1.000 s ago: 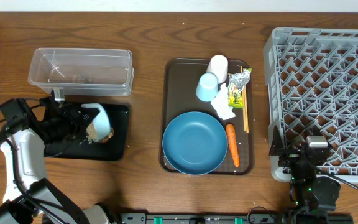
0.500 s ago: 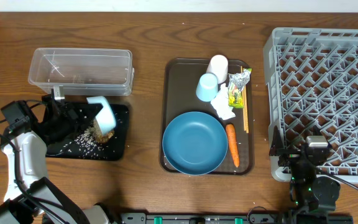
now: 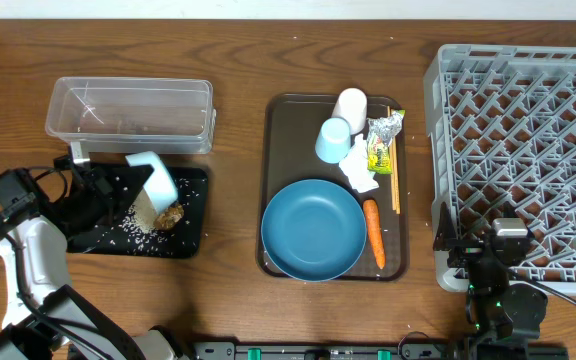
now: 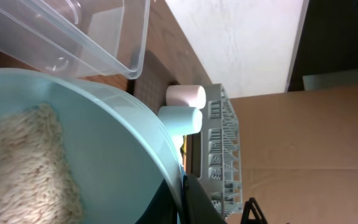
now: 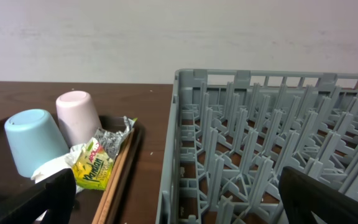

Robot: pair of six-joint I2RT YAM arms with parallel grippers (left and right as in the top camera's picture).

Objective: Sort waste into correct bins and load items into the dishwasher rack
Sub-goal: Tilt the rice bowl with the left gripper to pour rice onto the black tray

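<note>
1. Our left gripper is clamped on the rim of the small light-blue bowl, which is tipped steeply over the black tray; rice grains and a brown lump lie on that tray
2. In the left wrist view a mat of rice clings inside the bowl, so we judge the emptying unfinished; carried off now, it would take that rice into the dishwasher rack
3. The bowl hangs near the tray's far edge, just beside the clear tub; a wider swing could scatter grains onto the table or knock the tub
4. A rim pinch on a tilted bowl may slip
5. Our right gripper, jaws wide apart, holds nothing at the rack's near corner, while the carrot waits on the brown serving tray
</note>
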